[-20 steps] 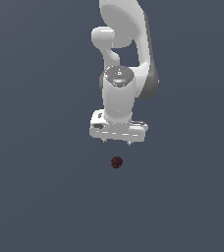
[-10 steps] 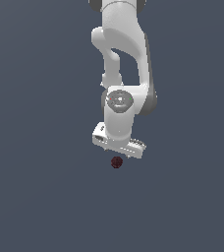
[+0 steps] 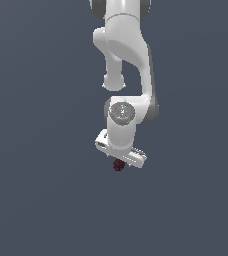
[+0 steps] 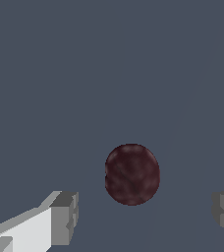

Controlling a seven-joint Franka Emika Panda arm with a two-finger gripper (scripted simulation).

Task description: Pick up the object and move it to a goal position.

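The object is a tiny dark red, bumpy ball (image 3: 118,165) lying on the flat grey surface. In the exterior view the white gripper (image 3: 120,161) hangs right over it, and the hand hides the ball's upper edge. In the wrist view the ball (image 4: 132,173) sits between the two grey fingertips (image 4: 65,218), which stand wide apart with clear gaps on both sides. The gripper (image 4: 146,216) is open and touches nothing.
The white arm (image 3: 128,55) comes down from the top of the exterior view. The plain grey surface (image 3: 41,200) spreads all around, with no other objects or edges in view.
The arm has lowered and tilted the hand down onto the ball over the last second. The ball has not moved. The gripper has stayed open.
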